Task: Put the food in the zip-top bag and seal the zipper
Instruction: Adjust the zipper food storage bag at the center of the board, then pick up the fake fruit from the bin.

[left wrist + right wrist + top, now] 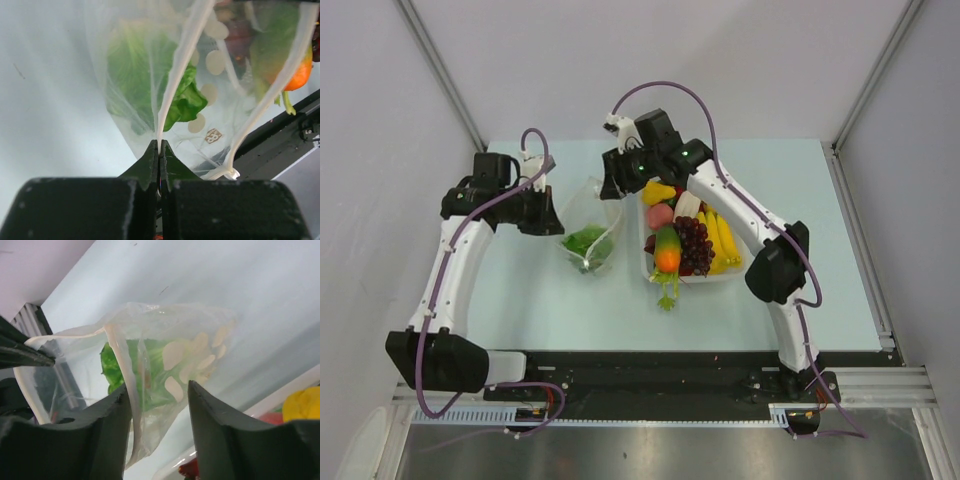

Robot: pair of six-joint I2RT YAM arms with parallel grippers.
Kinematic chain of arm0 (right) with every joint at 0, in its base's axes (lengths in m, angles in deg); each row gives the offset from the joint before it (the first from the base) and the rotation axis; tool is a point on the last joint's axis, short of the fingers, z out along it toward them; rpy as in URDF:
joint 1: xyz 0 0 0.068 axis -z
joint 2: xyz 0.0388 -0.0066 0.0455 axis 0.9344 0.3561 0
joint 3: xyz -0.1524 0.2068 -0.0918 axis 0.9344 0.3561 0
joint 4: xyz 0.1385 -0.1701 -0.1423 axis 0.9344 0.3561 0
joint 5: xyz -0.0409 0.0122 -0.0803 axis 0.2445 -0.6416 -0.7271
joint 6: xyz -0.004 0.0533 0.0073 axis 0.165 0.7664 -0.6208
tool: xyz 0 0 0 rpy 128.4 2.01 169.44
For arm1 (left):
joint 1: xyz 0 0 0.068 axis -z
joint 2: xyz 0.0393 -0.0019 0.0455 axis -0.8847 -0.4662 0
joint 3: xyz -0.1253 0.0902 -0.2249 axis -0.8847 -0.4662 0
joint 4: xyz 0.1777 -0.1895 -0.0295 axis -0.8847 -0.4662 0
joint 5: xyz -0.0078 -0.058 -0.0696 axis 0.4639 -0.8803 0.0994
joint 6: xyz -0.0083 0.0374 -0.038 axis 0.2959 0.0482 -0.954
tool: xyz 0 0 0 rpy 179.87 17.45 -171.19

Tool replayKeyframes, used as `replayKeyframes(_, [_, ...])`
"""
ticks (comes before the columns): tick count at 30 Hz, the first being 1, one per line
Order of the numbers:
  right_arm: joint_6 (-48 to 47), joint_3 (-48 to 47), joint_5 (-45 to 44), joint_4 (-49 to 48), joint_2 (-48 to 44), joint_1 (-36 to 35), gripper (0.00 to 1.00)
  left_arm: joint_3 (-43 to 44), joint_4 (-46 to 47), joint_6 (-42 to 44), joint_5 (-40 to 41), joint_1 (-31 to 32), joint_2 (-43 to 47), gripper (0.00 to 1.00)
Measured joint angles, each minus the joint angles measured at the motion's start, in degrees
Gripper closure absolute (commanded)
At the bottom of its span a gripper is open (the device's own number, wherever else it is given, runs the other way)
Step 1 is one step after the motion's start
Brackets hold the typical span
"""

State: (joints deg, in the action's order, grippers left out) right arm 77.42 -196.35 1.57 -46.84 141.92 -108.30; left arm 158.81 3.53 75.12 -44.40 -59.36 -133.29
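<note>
The dotted clear zip-top bag (590, 225) lies left of the tray with the green lettuce (585, 243) inside it. My left gripper (159, 146) is shut on the bag's white zipper strip (176, 82) at the bag's left rim (557, 214). The lettuce (145, 80) shows through the plastic. My right gripper (159, 400) is open at the bag's far right corner (616, 186). The zipper strip (120, 360) hangs between its jaws, close to the left finger (112, 425). The lettuce (112, 367) lies behind it. The bag mouth is open.
A white tray (710, 278) right of the bag holds a carrot (667, 250), purple grapes (694, 243), bananas (722, 240), a yellow fruit (657, 192) and a pink fruit (659, 215). The black base rail (650, 370) runs along the near edge.
</note>
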Motion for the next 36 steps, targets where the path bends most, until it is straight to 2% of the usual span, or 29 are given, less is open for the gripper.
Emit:
replayKeyframes(1, [-0.6, -0.8, -0.1, 0.0, 0.8, 0.0, 0.3, -0.1, 0.2, -0.3, -0.4, 0.0, 0.0, 1.0])
replayKeyframes(3, [-1.9, -1.4, -0.2, 0.0, 1.6, 0.3, 0.09, -0.8, 0.9, -1.0, -1.2, 0.1, 0.0, 1.0])
replayKeyframes(5, [-2.8, -1.4, 0.2, 0.4, 1.7, 0.7, 0.0, -1.4, 1.5, -1.7, -1.6, 0.1, -0.1, 1.0])
replayKeyframes(12, [-7.1, -1.3, 3.6, -0.8, 1.0, 9.5, 0.0, -0.9, 2.4, -3.5, -4.2, 0.2, -3.1, 1.0])
replayKeyframes(16, [-13.9, -1.4, 1.9, -0.7, 0.8, 16.9, 0.0, 0.7, 2.5, -3.7, -4.5, 0.2, -5.4, 1.0])
replayKeyframes(19, [-18.8, -1.6, -0.3, 0.0, 0.8, 19.8, 0.0, 1.0, 2.6, -3.9, -5.2, 0.2, -6.3, 1.0])
replayKeyframes(27, [-30.7, -5.5, -0.5, 0.5, 4.8, 19.9, 0.0, 2.5, 2.4, -4.0, -5.6, 0.2, -8.6, 1.0])
replayKeyframes(36, [-38.7, -5.5, -0.8, 0.9, 10.9, 19.2, 0.0, 2.7, 2.3, -4.0, -5.6, 0.2, -8.7, 1.0])
